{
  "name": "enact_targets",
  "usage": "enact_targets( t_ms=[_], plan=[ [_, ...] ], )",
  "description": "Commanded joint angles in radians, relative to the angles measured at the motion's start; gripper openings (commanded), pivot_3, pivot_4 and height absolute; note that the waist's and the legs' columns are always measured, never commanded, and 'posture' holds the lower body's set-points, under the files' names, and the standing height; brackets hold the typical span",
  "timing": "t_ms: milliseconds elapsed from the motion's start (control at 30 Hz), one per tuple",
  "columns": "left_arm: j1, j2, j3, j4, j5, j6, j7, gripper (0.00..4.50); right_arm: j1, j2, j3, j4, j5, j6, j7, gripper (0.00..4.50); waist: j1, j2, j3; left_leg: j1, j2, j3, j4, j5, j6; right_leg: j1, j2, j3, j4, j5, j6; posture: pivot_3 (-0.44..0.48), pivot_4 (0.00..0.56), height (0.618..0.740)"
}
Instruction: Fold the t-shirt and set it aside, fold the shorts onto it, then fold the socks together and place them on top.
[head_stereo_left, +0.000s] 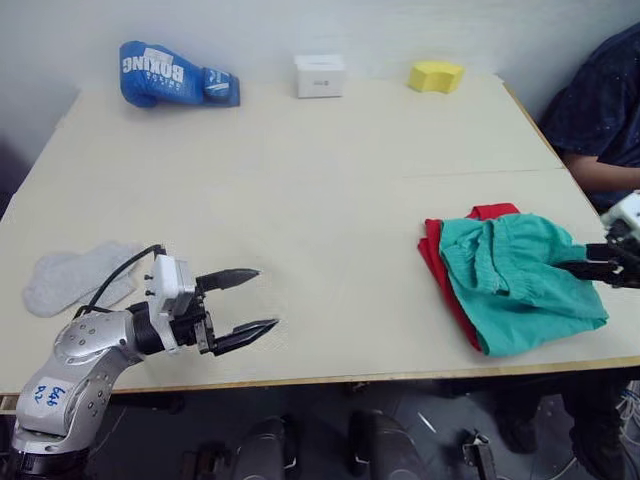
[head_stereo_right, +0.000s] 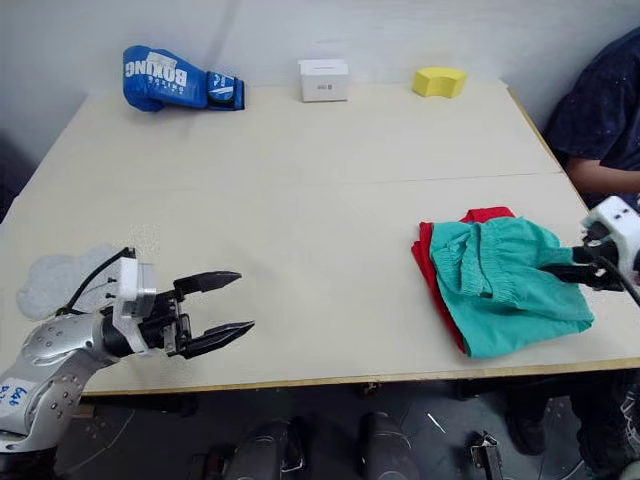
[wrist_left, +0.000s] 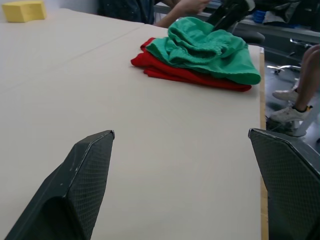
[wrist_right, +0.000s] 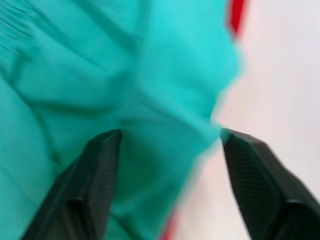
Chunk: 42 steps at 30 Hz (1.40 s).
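Observation:
The red t-shirt (head_stereo_left: 434, 262) lies folded near the table's right edge, showing as a red border. On top of it lie the teal-green shorts (head_stereo_left: 515, 278), bunched, with the gathered waistband facing the table's middle. My right gripper (head_stereo_left: 574, 266) reaches in from the right onto the shorts, and its fingers (wrist_right: 95, 170) stand open over the teal cloth. The light grey socks (head_stereo_left: 76, 276) lie flat at the front left. Just right of them my left gripper (head_stereo_left: 264, 298) hovers open over bare table, holding nothing.
Along the far edge stand a blue boxing glove (head_stereo_left: 175, 75), a small white box (head_stereo_left: 319, 75) and a yellow sponge (head_stereo_left: 436, 76). A person in a dark shirt (head_stereo_left: 600, 110) sits at the right side. The table's front edge (head_stereo_left: 330, 380) runs close below my left gripper.

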Motion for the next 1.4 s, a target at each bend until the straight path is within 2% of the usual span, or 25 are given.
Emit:
enact_targets(
  t_ms=[33, 100, 200, 267, 367, 400, 467, 500, 567, 600, 667, 767, 900, 967, 1033, 1200, 1233, 1267, 1300, 1333, 1367, 1400],
  plan=[
    [-0.013, 0.009, 0.001, 0.038, 0.019, -0.027, -0.013, 4.50, 0.058, -0.047, -0.126, -0.100, -0.012, -0.211, -0.232, 4.31, 0.000, 0.000, 0.000, 0.000, 0.000, 0.000, 0.000, 0.000, 0.000, 0.000, 0.000, 0.000, 0.000, 0.000, 0.000, 0.000, 0.150, 0.740],
    [-0.026, 0.026, -0.002, 0.084, 0.046, -0.049, -0.031, 4.50, 0.124, -0.043, -0.188, -0.200, 0.033, -0.160, -0.233, 4.49, -0.001, 0.001, 0.000, 0.001, 0.000, 0.000, 0.000, 0.000, 0.000, 0.000, 0.000, 0.000, 0.001, 0.000, 0.000, 0.000, 0.150, 0.740],
    [-0.074, 0.064, 0.050, 0.194, 0.080, -0.085, -0.032, 4.50, 0.277, -0.028, -0.293, -0.479, 0.142, -0.032, -0.180, 4.49, 0.003, 0.001, 0.000, 0.001, 0.001, -0.001, 0.000, 0.001, 0.000, 0.000, 0.001, -0.001, 0.001, 0.000, 0.000, 0.000, 0.150, 0.740],
    [-0.102, 0.075, 0.086, 0.258, 0.068, -0.094, -0.033, 4.50, 0.386, 0.003, -0.358, -0.694, 0.210, 0.078, -0.195, 4.49, 0.005, 0.001, 0.000, 0.001, 0.002, -0.001, -0.001, 0.003, 0.002, 0.000, 0.002, -0.001, 0.001, 0.000, 0.000, 0.000, 0.150, 0.740],
    [-0.086, 0.096, 0.081, 0.306, 0.094, -0.121, -0.076, 4.50, 0.536, 0.081, -0.396, -0.986, 0.277, 0.195, -0.237, 4.49, 0.005, 0.001, 0.000, 0.001, 0.002, -0.002, -0.002, 0.002, 0.003, 0.002, 0.002, -0.001, 0.001, 0.000, 0.000, 0.000, 0.150, 0.740],
    [-0.083, 0.099, 0.078, 0.316, 0.099, -0.126, -0.082, 4.50, 0.562, 0.106, -0.398, -1.053, 0.295, 0.229, -0.257, 4.49, 0.000, 0.003, -0.001, 0.002, -0.001, -0.008, -0.005, 0.001, 0.006, 0.008, -0.001, -0.007, -0.002, 0.000, 0.000, 0.000, 0.150, 0.740],
    [-0.077, 0.100, 0.082, 0.339, 0.111, -0.139, -0.081, 4.50, 0.601, 0.161, -0.379, -1.177, 0.319, 0.276, -0.289, 4.49, -0.008, 0.005, 0.000, 0.001, -0.011, -0.034, -0.009, 0.007, 0.015, 0.026, -0.009, -0.036, -0.005, -0.002, 0.005, 0.000, 0.150, 0.740],
    [-0.073, 0.099, 0.089, 0.347, 0.119, -0.149, -0.077, 4.50, 0.613, 0.187, -0.367, -1.227, 0.329, 0.299, -0.304, 4.49, -0.010, 0.007, 0.002, 0.000, -0.022, -0.051, -0.014, 0.014, 0.017, 0.032, -0.018, -0.057, -0.005, -0.004, 0.009, 0.000, 0.150, 0.740],
    [-0.047, 0.100, 0.129, 0.363, 0.132, -0.175, -0.061, 4.50, 0.620, 0.243, -0.329, -1.314, 0.336, 0.325, -0.339, 4.49, -0.009, 0.009, 0.007, -0.001, -0.042, -0.082, -0.024, 0.027, 0.020, 0.046, -0.036, -0.082, -0.005, -0.010, 0.020, 0.000, 0.150, 0.740],
    [-0.027, 0.101, 0.158, 0.369, 0.126, -0.175, -0.053, 4.50, 0.619, 0.273, -0.310, -1.344, 0.326, 0.316, -0.357, 4.49, -0.002, 0.009, 0.009, -0.001, -0.051, -0.091, -0.027, 0.033, 0.022, 0.047, -0.038, -0.085, -0.002, -0.016, 0.028, 0.000, 0.150, 0.740],
    [0.025, 0.095, 0.239, 0.383, 0.120, -0.196, -0.031, 4.50, 0.620, 0.359, -0.285, -1.382, 0.297, 0.220, -0.390, 4.49, 0.020, 0.008, 0.011, -0.002, -0.054, -0.095, -0.026, 0.034, 0.021, 0.046, -0.047, -0.083, 0.000, -0.018, 0.028, 0.000, 0.150, 0.740],
    [0.154, 0.076, 0.403, 0.420, 0.110, -0.195, 0.019, 4.50, 0.678, 0.451, -0.247, -1.391, 0.298, 0.037, -0.301, 4.49, 0.040, 0.007, 0.012, -0.002, -0.054, -0.092, -0.025, 0.031, 0.015, 0.045, -0.047, -0.079, -0.001, -0.017, 0.026, 0.000, 0.150, 0.740],
    [0.301, 0.026, 0.575, 0.436, 0.102, -0.185, 0.104, 4.50, 0.742, 0.518, -0.212, -1.386, 0.315, -0.055, -0.255, 4.49, 0.046, 0.003, 0.014, -0.001, -0.053, -0.086, -0.024, 0.024, 0.019, 0.045, -0.048, -0.075, -0.005, -0.016, 0.026, 0.000, 0.150, 0.740],
    [0.421, 0.002, 0.679, 0.419, 0.041, -0.011, 0.166, 4.50, 0.781, 0.546, -0.180, -1.395, 0.292, -0.126, -0.232, 4.49, 0.045, -0.001, 0.015, -0.001, -0.054, -0.083, -0.023, 0.022, 0.021, 0.045, -0.048, -0.072, -0.005, -0.016, 0.027, 0.000, 0.150, 0.740],
    [0.520, -0.032, 0.750, 0.378, 0.035, 0.050, 0.215, 4.50, 0.816, 0.569, -0.147, -1.412, 0.290, -0.155, -0.220, 4.49, 0.040, -0.006, 0.016, 0.000, -0.054, -0.082, -0.023, 0.021, 0.022, 0.045, -0.048, -0.069, -0.006, -0.016, 0.028, 0.000, 0.150, 0.740],
    [0.548, -0.075, 0.853, 0.299, -0.017, 0.181, 0.390, 4.50, 0.803, 0.594, -0.110, -1.374, 0.309, -0.176, -0.196, 4.49, 0.041, -0.008, 0.017, 0.000, -0.052, -0.082, -0.023, 0.019, 0.021, 0.045, -0.047, -0.065, -0.009, -0.016, 0.027, 0.000, 0.150, 0.740],
    [0.538, -0.065, 0.854, 0.273, -0.043, 0.218, 0.403, 4.50, 0.790, 0.593, -0.105, -1.361, 0.312, -0.179, -0.185, 4.49, 0.042, -0.003, 0.017, -0.002, -0.050, -0.082, -0.024, 0.019, 0.021, 0.045, -0.043, -0.062, -0.012, -0.017, 0.025, 0.000, 0.150, 0.740],
    [0.528, -0.051, 0.850, 0.249, -0.054, 0.239, 0.411, 4.50, 0.779, 0.592, -0.101, -1.350, 0.314, -0.183, -0.177, 4.49, 0.048, -0.004, 0.014, -0.009, -0.043, -0.082, -0.027, 0.019, 0.021, 0.048, -0.028, -0.047, -0.017, -0.022, 0.009, 0.000, 0.150, 0.740],
    [0.520, -0.025, 0.827, 0.219, -0.050, 0.251, 0.408, 4.50, 0.768, 0.589, -0.096, -1.339, 0.314, -0.188, -0.166, 4.49, 0.050, -0.011, 0.013, -0.016, -0.040, -0.072, -0.038, 0.024, 0.018, 0.051, -0.009, -0.007, 0.013, -0.030, 0.000, 0.000, 0.150, 0.740],
    [0.502, 0.008, 0.796, 0.193, -0.042, 0.257, 0.396, 4.50, 0.757, 0.586, -0.092, -1.330, 0.315, -0.194, -0.153, 4.49, 0.057, -0.041, 0.015, -0.010, -0.036, -0.055, -0.044, 0.027, 0.015, 0.056, 0.001, 0.017, 0.054, -0.064, -0.021, 0.000, 0.150, 0.740],
    [0.481, 0.041, 0.764, 0.170, -0.035, 0.265, 0.388, 4.50, 0.747, 0.584, -0.088, -1.323, 0.316, -0.201, -0.141, 4.49, 0.064, -0.044, 0.016, 0.010, -0.036, -0.021, -0.049, 0.038, 0.003, 0.055, -0.006, 0.061, 0.046, -0.131, -0.012, 0.000, 0.150, 0.740],
    [0.466, 0.061, 0.743, 0.155, -0.031, 0.273, 0.384, 4.50, 0.740, 0.583, -0.085, -1.317, 0.316, -0.206, -0.133, 4.49, 0.066, -0.028, 0.015, 0.009, -0.034, -0.032, -0.036, 0.043, -0.003, 0.061, -0.009, 0.059, 0.045, -0.127, 0.000, 0.000, 0.150, 0.740]
  ],
)
